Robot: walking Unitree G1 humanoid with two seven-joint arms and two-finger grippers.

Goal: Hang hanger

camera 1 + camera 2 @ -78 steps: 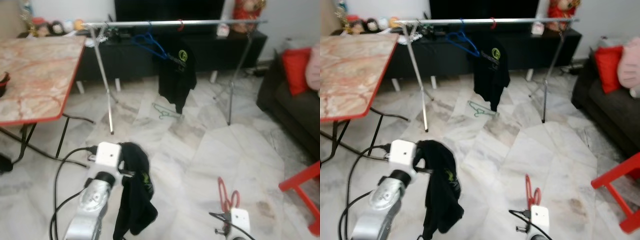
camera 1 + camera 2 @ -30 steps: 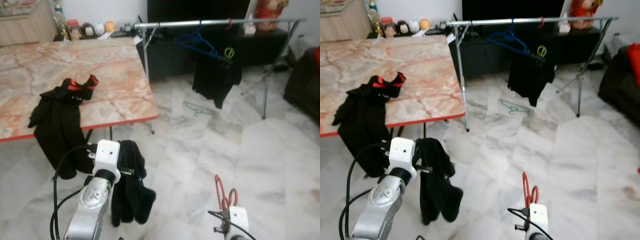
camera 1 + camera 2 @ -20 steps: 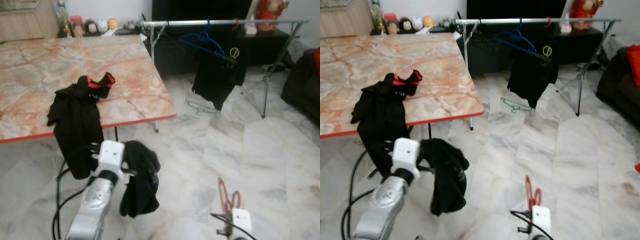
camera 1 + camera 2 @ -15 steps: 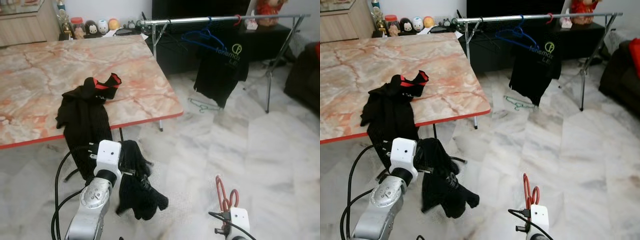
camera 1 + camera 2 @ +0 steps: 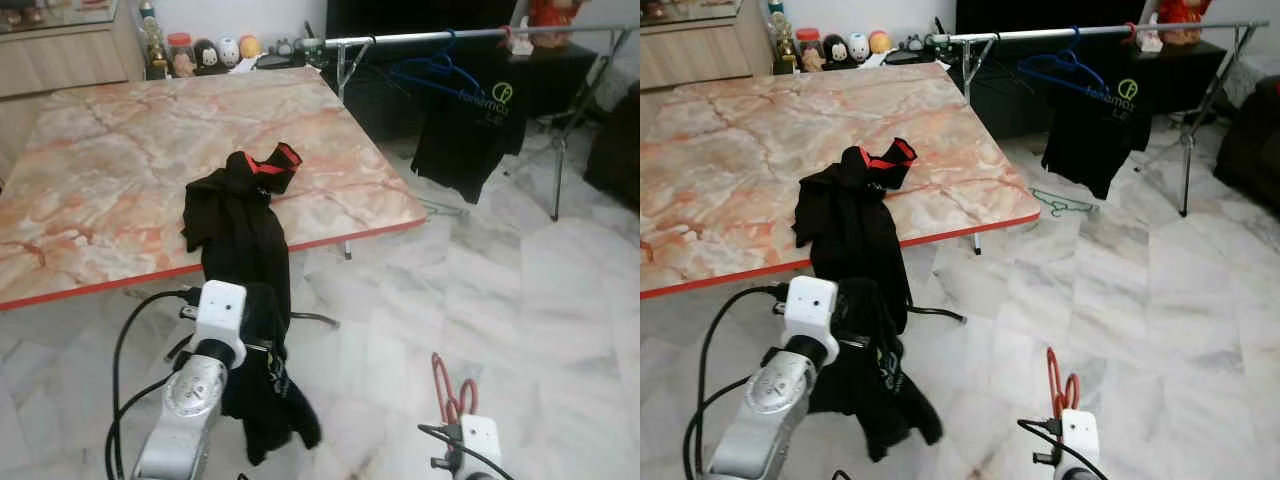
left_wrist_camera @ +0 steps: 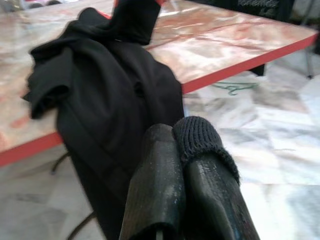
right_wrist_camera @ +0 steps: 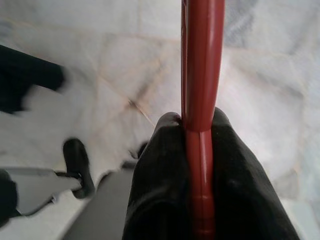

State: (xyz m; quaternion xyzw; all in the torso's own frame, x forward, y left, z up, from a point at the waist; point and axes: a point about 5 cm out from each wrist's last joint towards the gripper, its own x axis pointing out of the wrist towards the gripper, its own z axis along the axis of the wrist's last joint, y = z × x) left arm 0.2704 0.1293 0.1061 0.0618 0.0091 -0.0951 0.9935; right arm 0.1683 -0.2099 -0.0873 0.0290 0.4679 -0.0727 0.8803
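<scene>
My right gripper [image 7: 199,131] is shut on a red hanger [image 7: 201,60], which stands upright low at the right in the eye views [image 5: 447,385]. My left gripper [image 6: 176,134] is shut on a black garment [image 5: 265,395] that hangs from it above the floor, with a knit edge pinched at the fingertips [image 6: 159,165]. Far back right stands a silver clothes rail [image 5: 470,35] carrying a blue hanger [image 5: 437,72] and a black T-shirt [image 5: 480,130]. Both grippers are well short of the rail.
A marble-topped table with a red edge [image 5: 100,180] stands ahead to the left, with another black garment with a red collar [image 5: 238,215] draped over its near edge. A green hanger [image 5: 1058,207] lies on the floor beyond the table. Open marble floor [image 5: 540,300] stretches to the right.
The camera has swung left: table and draped garment now sit nearer the centre, the rail further right. The garment in my left gripper has swung. The red hanger stays gripped.
</scene>
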